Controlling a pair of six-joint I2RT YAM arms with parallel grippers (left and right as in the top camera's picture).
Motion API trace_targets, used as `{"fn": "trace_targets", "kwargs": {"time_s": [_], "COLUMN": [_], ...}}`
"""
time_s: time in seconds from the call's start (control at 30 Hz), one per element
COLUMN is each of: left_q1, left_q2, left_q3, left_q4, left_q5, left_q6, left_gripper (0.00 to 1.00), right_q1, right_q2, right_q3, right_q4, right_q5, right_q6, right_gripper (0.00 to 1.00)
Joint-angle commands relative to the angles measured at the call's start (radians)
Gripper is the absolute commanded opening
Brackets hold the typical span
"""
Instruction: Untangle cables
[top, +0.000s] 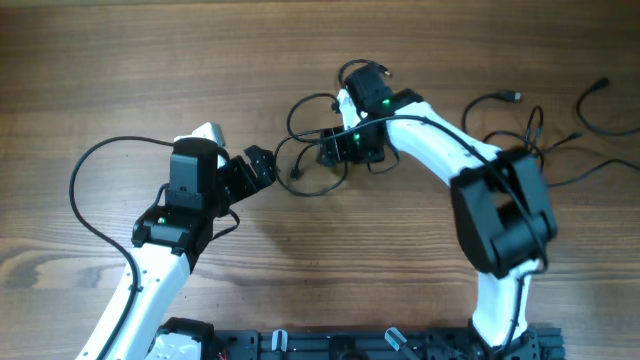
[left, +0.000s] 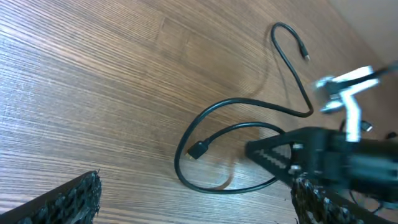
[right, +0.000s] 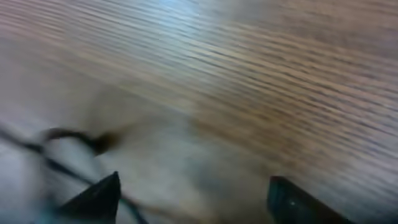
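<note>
Looking past your left gripper (top: 259, 166) — fingers spread, holding nothing — a looped cable (left: 205, 112) lies just ahead, beside your right gripper (top: 330, 147), also spread wide.

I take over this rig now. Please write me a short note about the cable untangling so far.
Left gripper: jaws open, empty, beside the looped cable.
Right gripper: jaws open, low over that loop; its view is blurred.
Other cables lie farther right, crossing each other.
Done: the looped cable seems apart from them.
Left: separate the right-hand group.
</note>
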Motion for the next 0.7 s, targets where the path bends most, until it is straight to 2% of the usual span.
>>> {"fn": "trace_targets", "kwargs": {"time_s": [0.0, 0.27, 0.43, 0.57, 0.67], "left_q1": [0.004, 0.004, 0.004, 0.004, 0.004], "left_q2": [-0.002, -0.002, -0.002, -0.002, -0.002], "left_q3": [-0.001, -0.001, -0.001, -0.001, -0.001], "left_q4": [-0.001, -0.001, -0.001, -0.001, -0.001], "left_q5": [-0.003, -0.003, -0.003, -0.003, -0.003], "left_q6": [0.023, 0.023, 0.023, 0.023, 0.023], "left_gripper": [1.0, 1.0, 1.0, 1.0, 1.0], "right_q1": [-0.023, -0.226, -0.334, -0.379, -0.393], "right_q2": [0.014, -0.184, -0.213, -0.212, -0.207], "right_q3": [0.0, 0.075, 0.072, 0.04, 0.026], "right_q4": [-0.003, -0.095, -0.149, -0.171, -0.188], "right_q5": [0.034, 0.04, 0.181, 0.372, 0.4], "right_q6": [-0.003, -0.023, -0.026, -0.025, -0.026], "right_gripper": [0.04, 0.04, 0.04, 0.05, 0.08]}}
